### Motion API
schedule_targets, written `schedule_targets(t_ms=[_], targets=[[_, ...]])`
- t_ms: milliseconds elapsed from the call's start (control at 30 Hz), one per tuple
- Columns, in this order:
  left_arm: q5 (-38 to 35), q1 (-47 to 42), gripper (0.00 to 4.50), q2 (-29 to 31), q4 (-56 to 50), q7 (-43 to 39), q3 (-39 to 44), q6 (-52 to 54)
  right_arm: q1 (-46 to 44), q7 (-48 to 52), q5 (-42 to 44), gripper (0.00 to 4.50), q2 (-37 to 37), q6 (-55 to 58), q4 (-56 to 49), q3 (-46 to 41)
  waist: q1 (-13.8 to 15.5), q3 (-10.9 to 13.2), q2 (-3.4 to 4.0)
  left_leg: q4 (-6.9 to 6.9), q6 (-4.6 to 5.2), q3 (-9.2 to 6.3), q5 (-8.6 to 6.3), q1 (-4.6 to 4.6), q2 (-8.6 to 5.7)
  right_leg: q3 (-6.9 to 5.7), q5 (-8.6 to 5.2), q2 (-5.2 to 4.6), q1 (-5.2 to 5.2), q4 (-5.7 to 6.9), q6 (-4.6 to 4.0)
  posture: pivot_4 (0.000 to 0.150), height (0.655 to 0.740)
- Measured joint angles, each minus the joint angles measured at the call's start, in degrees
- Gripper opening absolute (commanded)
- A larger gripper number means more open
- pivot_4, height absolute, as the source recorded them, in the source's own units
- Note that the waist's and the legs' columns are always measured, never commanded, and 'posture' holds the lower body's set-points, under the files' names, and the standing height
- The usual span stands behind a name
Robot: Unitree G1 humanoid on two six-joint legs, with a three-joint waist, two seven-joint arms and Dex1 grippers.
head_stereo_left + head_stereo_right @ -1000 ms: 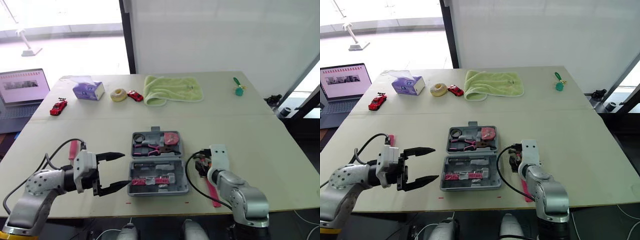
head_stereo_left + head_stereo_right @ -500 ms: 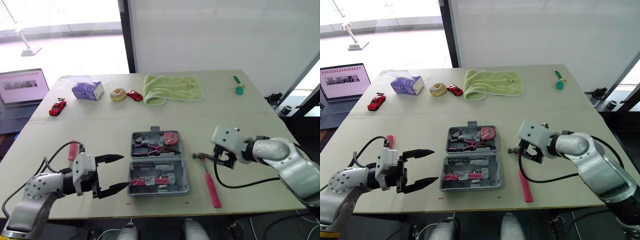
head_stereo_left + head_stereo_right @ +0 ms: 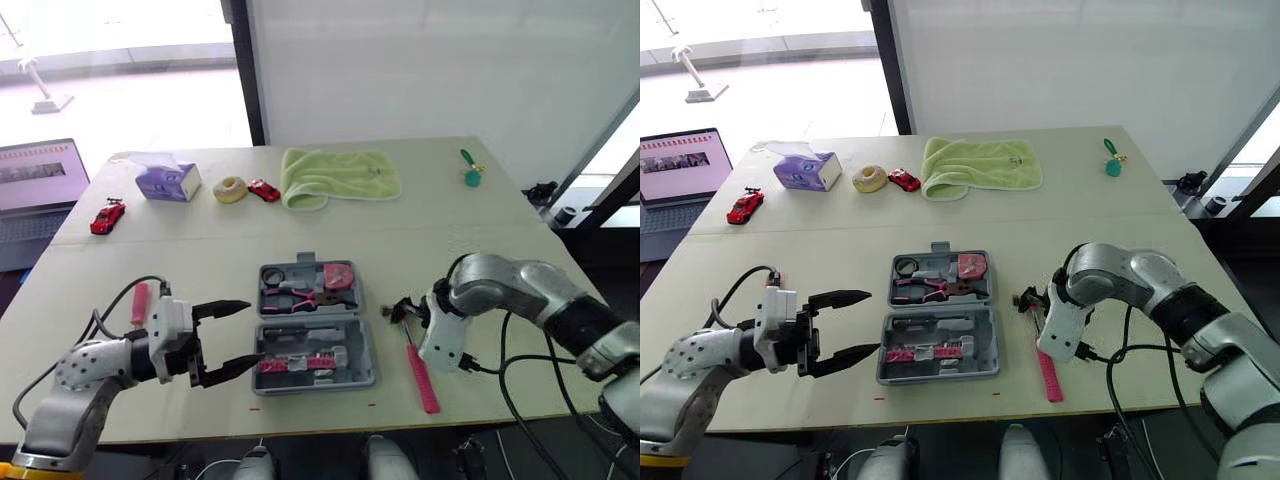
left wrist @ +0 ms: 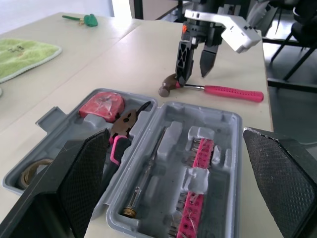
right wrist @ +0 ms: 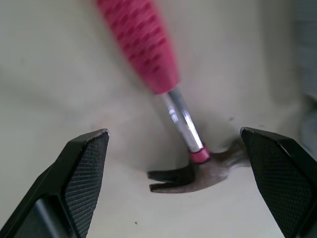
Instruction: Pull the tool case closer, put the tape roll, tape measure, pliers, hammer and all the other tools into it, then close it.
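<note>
Hovering above hammer (image 4: 218,90) head, right end effector (image 4: 193,75)

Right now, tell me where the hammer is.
In the left eye view, the hammer lies on the table just right of the open tool case, its head under the right gripper's open fingers.

laptop (image 3: 40,185) past worktop's (image 3: 500,230) left edge: cut off | hammer (image 5: 143,44): grip end cut off, right wrist view | pink tool (image 3: 139,302): partly behind left arm (image 3: 85,370)

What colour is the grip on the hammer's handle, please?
The hammer's grip is pink, with small darker marks; the right wrist view shows it best.
</note>
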Motion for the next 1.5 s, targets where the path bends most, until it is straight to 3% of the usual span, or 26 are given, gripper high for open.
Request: schedule_targets(t_ms=[100,167,300,433,733,867,933,967,1067,1133,1233,1300,1400,1500], targets=[[0.37,-0.05,4.50,-0.40,-0.21,0.86,-0.06,0.03,-2.44,-1.85,-4.77,4.46,2.89,-3.32,3.23,1.34,-0.37,-0.16,-0.30,0.02,0.00,-0.02,0.00,0.12,0.01,0.00,0.01,0.02,0.13,0.01,-0.02,0.150,0.7400],[0.39,0.02,4.50,-0.44,-0.48,1.22,-0.12,0.15,-3.26,-2.09,-6.47,3.91,4.31,-3.83,5.06,1.73,-0.61,-0.25,-0.47,0.06,-0.05,-0.02,0.03,0.20,0.01,0.01,0.04,0.02,0.25,-0.01,-0.09,0.150,0.7400],[0.47,0.75,4.50,-0.59,-1.33,2.47,-0.13,0.46,-4.08,-1.52,-9.46,2.21,6.21,-4.41,7.90,2.71,-0.65,-0.48,-0.86,0.05,-0.05,-0.04,0.03,0.42,0.02,0.01,0.03,0.05,0.46,-0.01,-0.15,0.150,0.7400],[0.53,1.24,4.50,-0.64,-2.40,3.68,-0.13,0.56,-4.82,-2.68,-12.03,0.19,7.76,-4.41,9.09,2.68,-0.66,-0.59,-1.03,0.00,-0.05,-0.05,0.03,0.59,0.04,0.02,0.00,0.08,0.59,0.01,-0.20,0.150,0.7400],[1.05,0.82,4.50,-0.65,-2.94,4.99,-0.37,1.12,-3.83,-5.74,-10.82,0.05,5.67,-6.52,9.23,0.81,-0.50,-0.55,-0.96,0.00,-0.05,-0.05,0.03,0.55,0.04,0.04,-0.05,0.08,0.56,0.03,-0.28,0.150,0.7400],[1.67,-0.28,4.50,-0.76,-2.40,4.97,-0.71,1.31,0.12,1.57,8.94,0.05,-2.14,-5.61,4.72,-2.09,0.42,-0.07,-0.17,0.08,-0.05,-0.07,0.03,0.03,0.00,0.05,0.06,0.04,0.16,0.00,-0.09,0.150,0.7400],[1.82,-1.01,4.50,-0.86,-1.73,4.97,-1.10,1.34,3.69,8.38,22.26,0.05,-5.89,3.11,-1.60,-4.71,0.83,0.01,-0.06,0.02,-0.03,-0.07,0.02,0.04,0.01,0.04,0.06,0.04,0.12,0.03,-0.09,0.150,0.7400],[2.03,-1.32,4.50,-0.93,-1.46,4.94,-1.53,1.34,6.18,12.46,31.30,0.05,-7.77,12.69,-7.38,-7.17,0.83,0.06,0.02,0.00,0.02,-0.08,-0.01,0.06,0.01,0.04,0.06,0.04,0.12,0.04,-0.09,0.150,0.7400],[2.54,-2.95,4.50,-1.44,-0.57,4.86,-2.70,1.31,9.91,17.34,51.44,0.05,-11.64,52.33,-25.17,-14.88,0.87,0.18,0.31,0.06,0.03,-0.07,-0.02,0.06,0.01,0.04,0.06,0.04,0.11,0.08,-0.11,0.150,0.7400],[2.79,-3.23,4.50,-1.67,-0.45,4.82,-2.73,1.19,9.94,16.48,57.06,0.05,-13.61,75.08,-32.24,-18.72,1.24,0.17,0.31,0.10,0.03,-0.09,-0.02,0.06,0.01,0.01,0.04,0.05,0.14,0.07,-0.14,0.150,0.7400],[3.25,-3.50,4.50,-1.88,0.68,4.45,-2.91,0.23,10.04,9.31,65.14,0.05,-10.37,112.42,-37.02,-24.18,1.39,0.13,0.23,0.15,0.02,-0.08,-0.01,0.01,0.00,0.01,-0.03,0.05,0.13,0.01,-0.40,0.150,0.7400],[3.39,-3.97,4.50,-1.92,1.28,3.49,-3.07,-0.99,11.65,5.41,69.48,0.05,-8.22,130.65,-39.46,-26.42,1.98,0.13,0.24,0.14,0.02,-0.07,-0.01,-0.07,0.00,0.01,-0.03,0.05,0.03,0.00,-0.39,0.150,0.7400],[3.71,-4.74,4.50,-1.89,2.26,2.61,-3.29,-1.56,14.86,-2.60,79.95,0.05,-6.69,142.69,-37.66,-31.17,2.67,0.14,0.23,0.15,0.02,-0.06,-0.01,-0.20,0.00,0.01,0.07,0.05,-0.05,-0.03,-0.22,0.150,0.7400],[4.20,-4.89,4.50,-1.82,3.54,2.12,-3.43,-2.37,18.77,-17.61,92.31,0.05,-4.51,145.96,-33.43,-37.80,2.75,0.06,0.09,0.22,0.02,-0.06,-0.01,-0.51,-0.01,0.00,0.08,0.06,-0.28,-0.03,-0.20,0.150,0.7400]])
